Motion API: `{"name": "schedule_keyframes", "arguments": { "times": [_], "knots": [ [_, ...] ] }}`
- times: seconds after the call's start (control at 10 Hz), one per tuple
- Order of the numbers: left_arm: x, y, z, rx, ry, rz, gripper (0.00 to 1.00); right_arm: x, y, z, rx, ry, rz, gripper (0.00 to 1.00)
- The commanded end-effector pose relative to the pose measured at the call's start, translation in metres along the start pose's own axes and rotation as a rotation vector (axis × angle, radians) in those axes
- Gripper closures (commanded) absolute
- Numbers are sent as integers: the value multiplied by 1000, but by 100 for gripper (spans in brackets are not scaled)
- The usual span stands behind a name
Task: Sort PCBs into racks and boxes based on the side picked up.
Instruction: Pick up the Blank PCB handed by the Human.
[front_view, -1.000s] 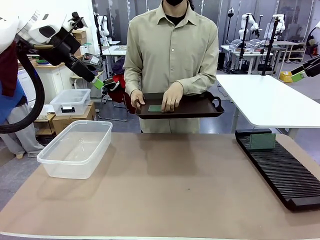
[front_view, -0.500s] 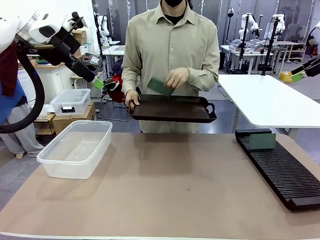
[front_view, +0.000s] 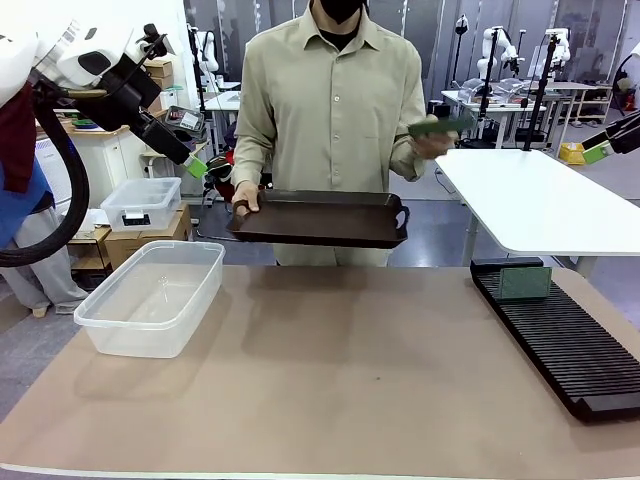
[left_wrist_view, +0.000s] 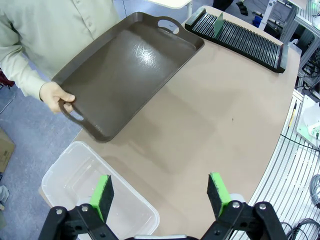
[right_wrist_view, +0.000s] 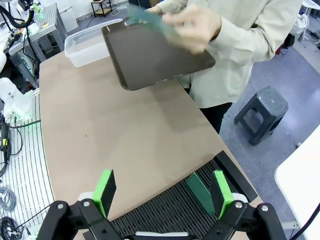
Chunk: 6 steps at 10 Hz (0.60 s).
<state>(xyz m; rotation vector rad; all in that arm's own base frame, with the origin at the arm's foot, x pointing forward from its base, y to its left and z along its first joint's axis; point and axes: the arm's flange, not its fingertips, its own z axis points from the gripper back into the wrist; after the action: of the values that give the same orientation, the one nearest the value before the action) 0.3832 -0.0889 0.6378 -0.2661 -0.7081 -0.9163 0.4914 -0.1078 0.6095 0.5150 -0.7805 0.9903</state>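
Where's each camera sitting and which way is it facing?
Front view: robot's side, facing across the table at the person holding the tray; left arm upper left.
Left wrist view: raised, looking down past its open jaws at the tub and tray.
Right wrist view: raised, looking down past its open jaws at the rack.
Both share tray, tub, rack.

A smooth, dark brown tray (left_wrist_view: 130, 65) with a soft sheen is seen, and a pale glare is caught on its inner face. Below the tray, the table (front_view: 350, 370) is topped in matt tan. Left of the tray a tub (front_view: 150, 295) of clear, glossy plastic is shown; right of it, a rack (front_view: 560, 335) of what looks like matt black ribbed plastic. Behind the tray a shirt (front_view: 335, 100) of plain matt cloth is worn.
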Motion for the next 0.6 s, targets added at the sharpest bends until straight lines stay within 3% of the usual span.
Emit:
{"name": "schedule_keyframes", "arguments": {
  "times": [0.0, 0.5],
  "knots": [
    [-2, 1, -1, -10, 1, 3, 0, 2, -1, -2, -9, 1, 0, 0],
    [-2, 1, -1, -10, 1, 3, 0, 2, -1, -2, -9, 1, 0, 0]
  ]
}}
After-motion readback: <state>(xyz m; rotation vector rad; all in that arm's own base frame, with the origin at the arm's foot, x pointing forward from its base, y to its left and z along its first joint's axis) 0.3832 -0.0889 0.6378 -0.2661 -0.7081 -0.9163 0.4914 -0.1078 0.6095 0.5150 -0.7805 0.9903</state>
